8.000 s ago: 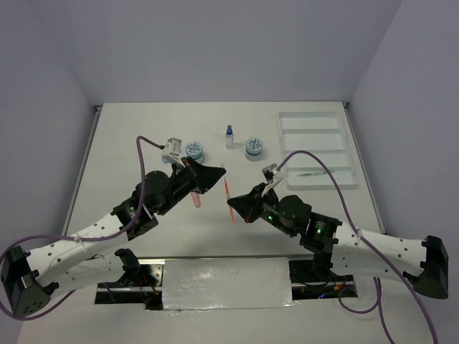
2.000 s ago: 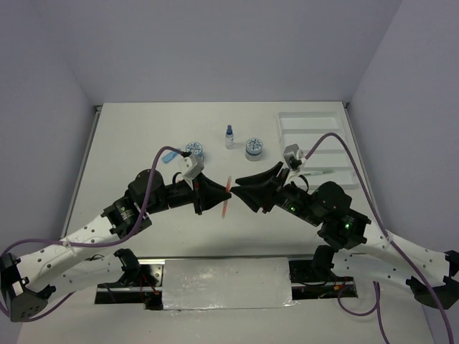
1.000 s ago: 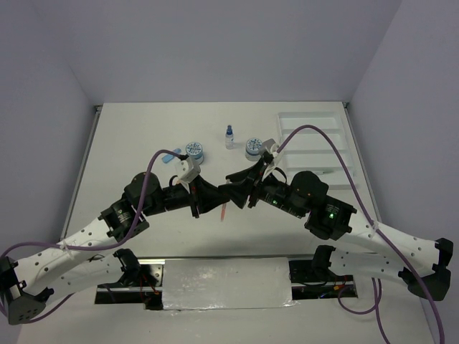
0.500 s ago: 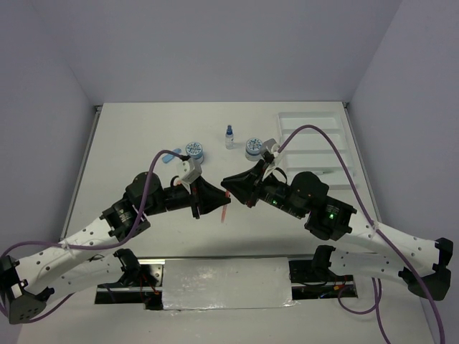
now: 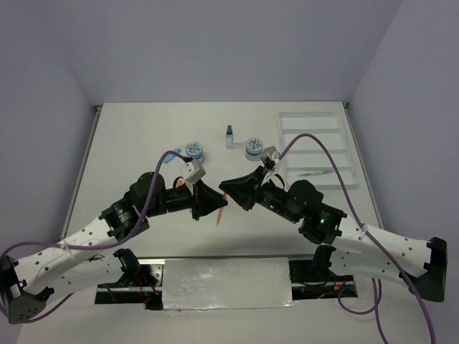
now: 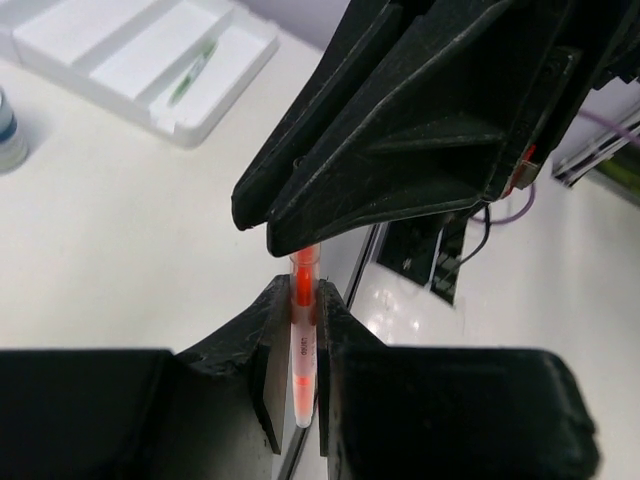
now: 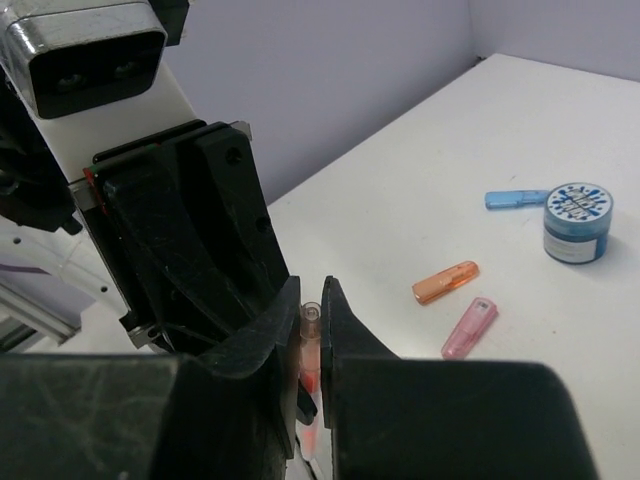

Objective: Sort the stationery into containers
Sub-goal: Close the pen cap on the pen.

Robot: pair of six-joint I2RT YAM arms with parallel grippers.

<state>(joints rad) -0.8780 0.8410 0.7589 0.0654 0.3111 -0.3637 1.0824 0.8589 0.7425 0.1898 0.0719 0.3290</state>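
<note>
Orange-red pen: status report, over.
Left end effector shut on orange-red pen. Right end effector shut on its other end, handover in mid-air. Nothing in the way.

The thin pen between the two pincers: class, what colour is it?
The thin plastic pen is orange-red; the left wrist view shows it best.

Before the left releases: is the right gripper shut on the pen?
Shut on it: right gripper fingers press both sides of the orange-red pen.

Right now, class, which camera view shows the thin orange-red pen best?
The left wrist view: the thin orange-red pen fills the centre, its barrel plain between the fingers of the left gripper. The right wrist view shows a sliver of it; the top view only a small streak.
</note>
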